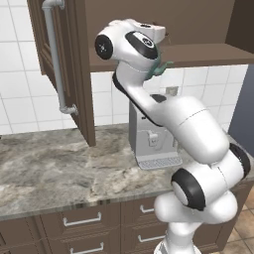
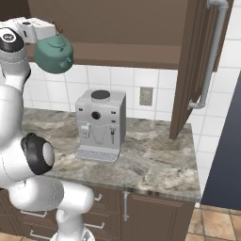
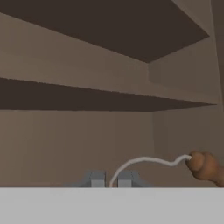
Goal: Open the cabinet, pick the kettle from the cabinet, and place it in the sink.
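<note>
The teal-green kettle (image 2: 54, 54) hangs in the air in front of the open cabinet's lower shelf (image 2: 122, 52), above the counter's left part. My gripper (image 2: 52, 32) sits right above it, shut on the kettle's thin arched handle (image 3: 144, 160). In the hand view the wire handle runs from between my fingertips (image 3: 95, 179) out to its brown top (image 3: 203, 166), with the cabinet's bare shelves (image 3: 87, 94) behind. From the left base view, a little teal of the kettle (image 1: 158, 69) peeks out behind my arm. The sink is out of view.
Both cabinet doors stand swung open: one (image 1: 67, 64) at the left with its silver bar handle (image 1: 54, 59), the other (image 2: 197, 61) at the right. A grey coffee machine (image 2: 100, 124) stands on the marbled counter (image 2: 155, 162) below the kettle. Drawers (image 1: 82, 221) run under the counter.
</note>
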